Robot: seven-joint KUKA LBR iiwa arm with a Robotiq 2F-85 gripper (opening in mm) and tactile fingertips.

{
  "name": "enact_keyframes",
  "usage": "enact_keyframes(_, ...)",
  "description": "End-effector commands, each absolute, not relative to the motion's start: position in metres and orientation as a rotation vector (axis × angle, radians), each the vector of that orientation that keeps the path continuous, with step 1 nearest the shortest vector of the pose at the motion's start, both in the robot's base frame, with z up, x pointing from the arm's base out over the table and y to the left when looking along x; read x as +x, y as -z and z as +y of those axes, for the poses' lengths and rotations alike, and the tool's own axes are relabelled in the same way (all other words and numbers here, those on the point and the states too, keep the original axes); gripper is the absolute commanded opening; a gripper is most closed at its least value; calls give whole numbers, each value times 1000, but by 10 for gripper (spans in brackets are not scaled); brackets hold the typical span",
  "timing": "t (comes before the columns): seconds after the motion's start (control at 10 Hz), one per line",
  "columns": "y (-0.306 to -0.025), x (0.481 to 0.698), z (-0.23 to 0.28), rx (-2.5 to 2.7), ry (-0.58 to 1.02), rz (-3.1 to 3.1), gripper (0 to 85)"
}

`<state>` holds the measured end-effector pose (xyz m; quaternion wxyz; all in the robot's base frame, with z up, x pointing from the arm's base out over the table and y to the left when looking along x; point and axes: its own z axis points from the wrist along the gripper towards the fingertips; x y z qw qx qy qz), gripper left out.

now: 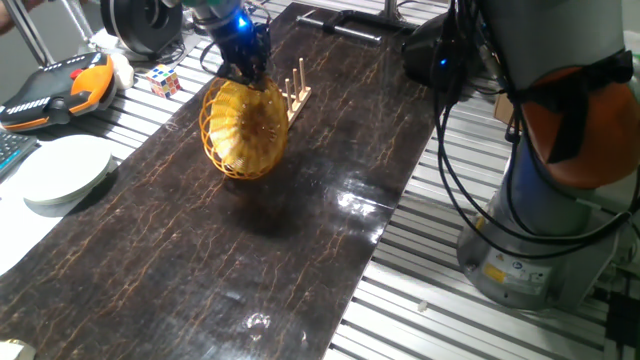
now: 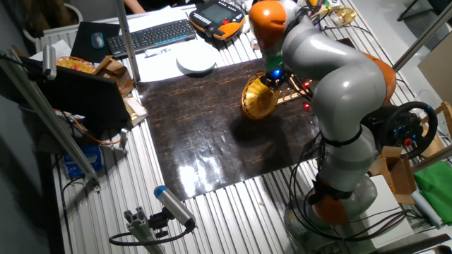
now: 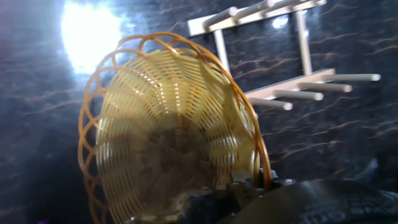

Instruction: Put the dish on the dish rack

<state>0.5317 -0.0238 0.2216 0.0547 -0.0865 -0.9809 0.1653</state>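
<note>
- Black, with a blue light above it, the gripper is clamped on the upper rim of the dish; the hand view shows the rim pinched at the lower edge
- Woven yellow-orange, the dish hangs tilted on edge above the dark marbled desk, its hollow facing outward
- The wooden dish rack stands just beside it, pegs upright; whether they touch is unclear
- A white plate lies well apart

The yellow woven dish hangs tilted on edge just beside the wooden peg rack.
</note>
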Motion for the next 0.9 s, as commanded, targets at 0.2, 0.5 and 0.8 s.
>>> enact_keyframes(0.2, -222, 532, -25, -290, -571, -3008, 20)
enact_keyframes(0.5, -222, 532, -25, -262, -636, -3008, 20)
enact_keyframes(0.8, -259, 538, -53, -197, -670, -2986, 20)
